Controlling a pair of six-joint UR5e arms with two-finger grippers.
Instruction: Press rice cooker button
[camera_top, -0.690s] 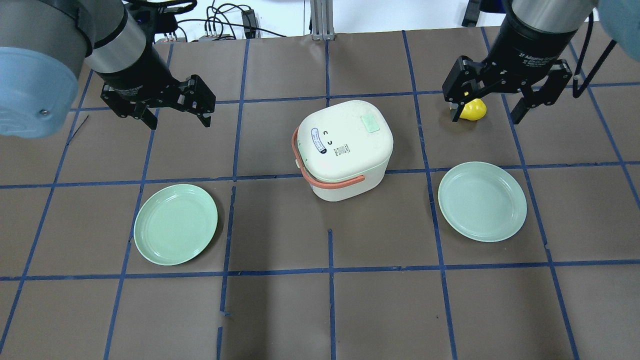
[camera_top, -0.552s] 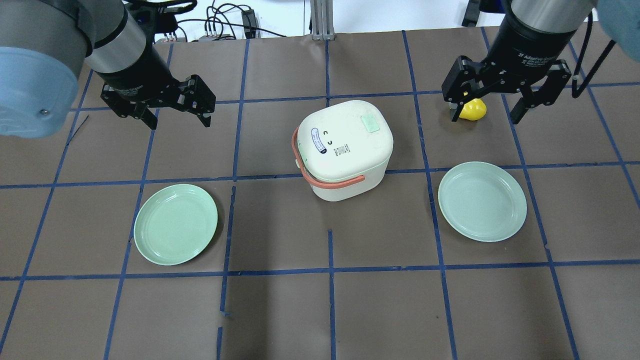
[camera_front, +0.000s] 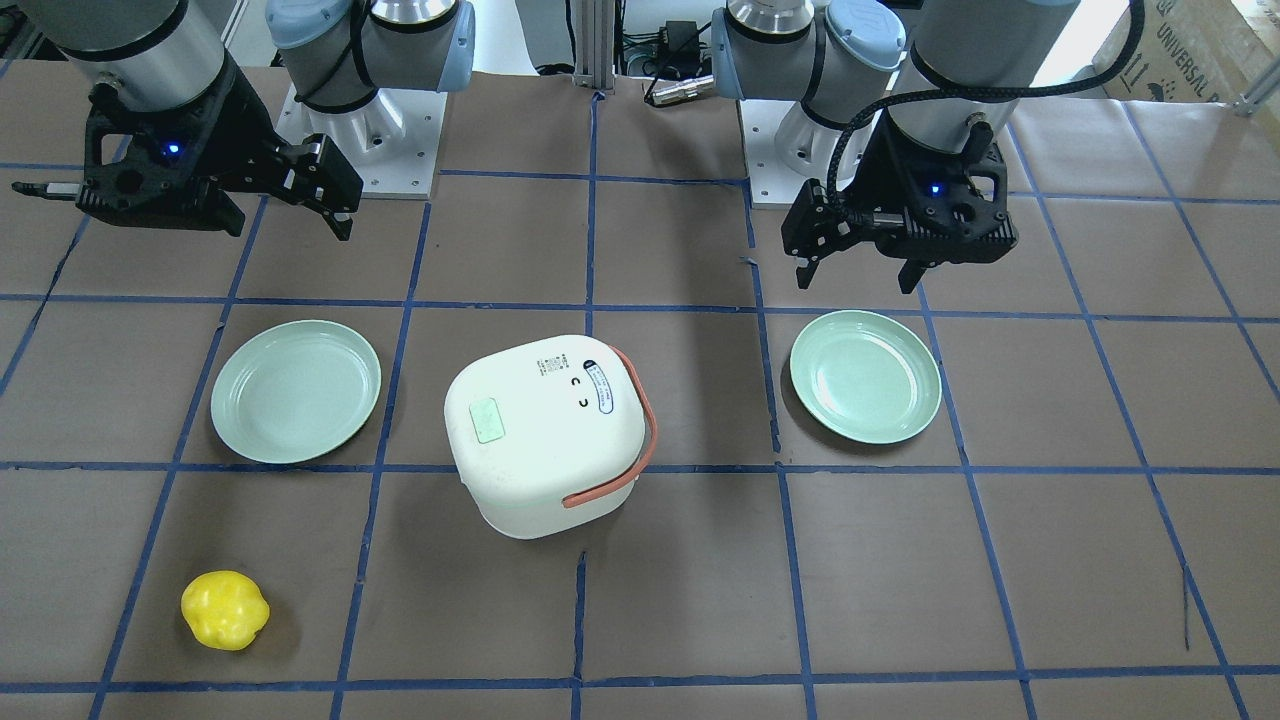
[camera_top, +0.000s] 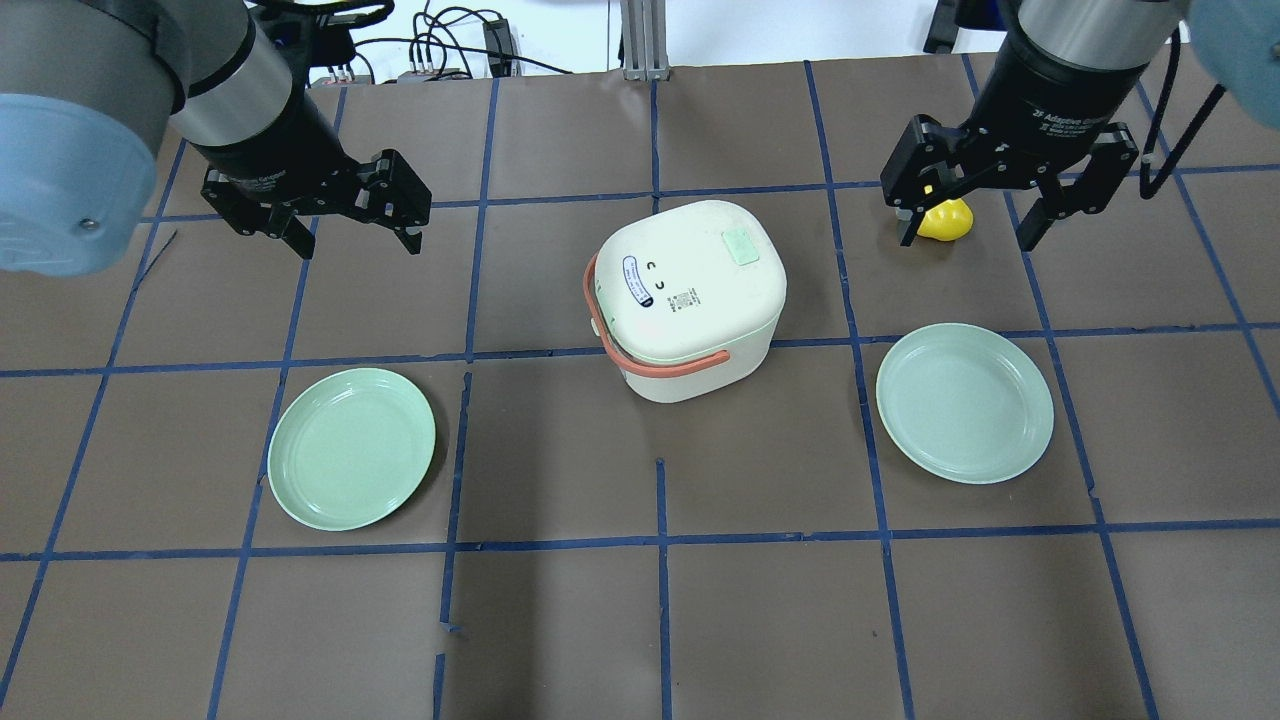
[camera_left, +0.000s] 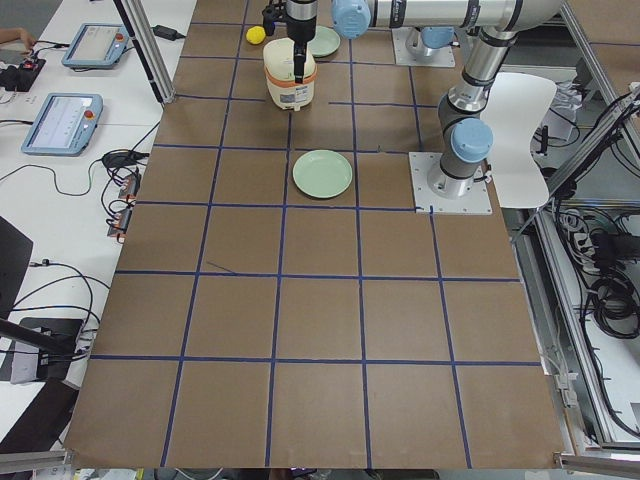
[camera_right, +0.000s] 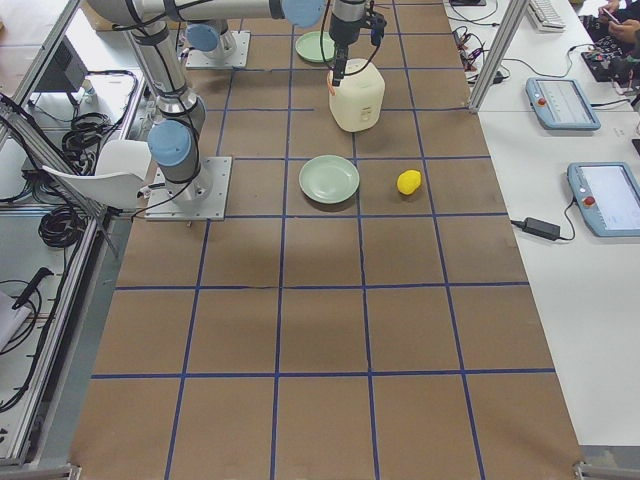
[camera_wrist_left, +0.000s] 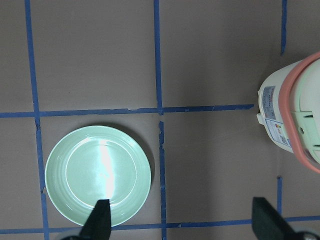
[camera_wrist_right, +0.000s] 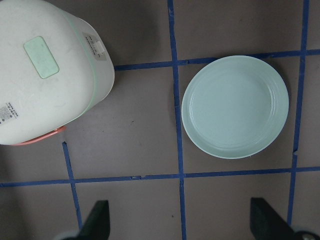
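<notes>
The white rice cooker (camera_top: 690, 300) with an orange handle stands at the table's middle, and its pale green button (camera_top: 741, 246) sits on the lid's far right corner. It also shows in the front view (camera_front: 545, 440) with the button (camera_front: 489, 421), and in the right wrist view (camera_wrist_right: 45, 75). My left gripper (camera_top: 358, 240) hangs open and empty to the cooker's left. My right gripper (camera_top: 967, 238) hangs open and empty to its far right, above the table. Neither gripper touches the cooker.
A green plate (camera_top: 351, 448) lies at the near left and another (camera_top: 965, 402) at the near right. A yellow fruit-like object (camera_top: 945, 220) lies on the table beyond the right plate. Blue tape lines grid the brown table.
The right gripper has barely moved in the overhead view. The left arm and the cooker have not moved.
</notes>
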